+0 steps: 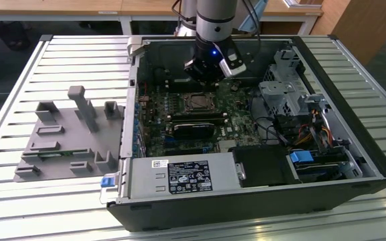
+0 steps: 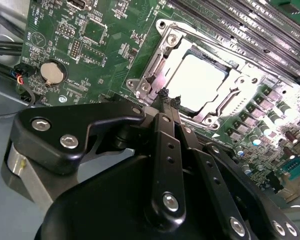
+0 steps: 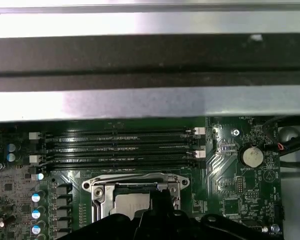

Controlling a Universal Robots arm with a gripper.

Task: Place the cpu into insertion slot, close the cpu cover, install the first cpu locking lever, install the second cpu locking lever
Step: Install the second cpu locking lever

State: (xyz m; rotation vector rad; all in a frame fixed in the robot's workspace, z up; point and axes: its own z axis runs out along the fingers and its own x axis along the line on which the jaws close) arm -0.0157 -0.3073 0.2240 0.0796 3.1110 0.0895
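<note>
The cpu (image 2: 197, 82) lies flat in the insertion slot (image 1: 198, 102) on the green board, its pale metal face up. The cpu cover (image 2: 164, 47) is down around it as a silvery frame. My gripper (image 2: 168, 97) hovers at the socket's edge, just off one corner of the frame, with both black fingers pressed together and nothing visible between them. In the first wrist view the cpu (image 3: 130, 202) and cover (image 3: 135, 181) sit just beyond the gripper (image 3: 160, 199). From the exterior view the gripper (image 1: 206, 83) hangs just behind the socket inside the open computer case.
Long black memory slots (image 3: 120, 147) run beside the socket, with the case wall (image 3: 150, 100) beyond them. A coin battery (image 2: 53, 73) sits on the board. A black fan card (image 1: 194, 131), power supply (image 1: 179, 175) and drive cages (image 1: 283, 95) crowd the case. A grey fixture (image 1: 66, 135) lies at the exterior view's left.
</note>
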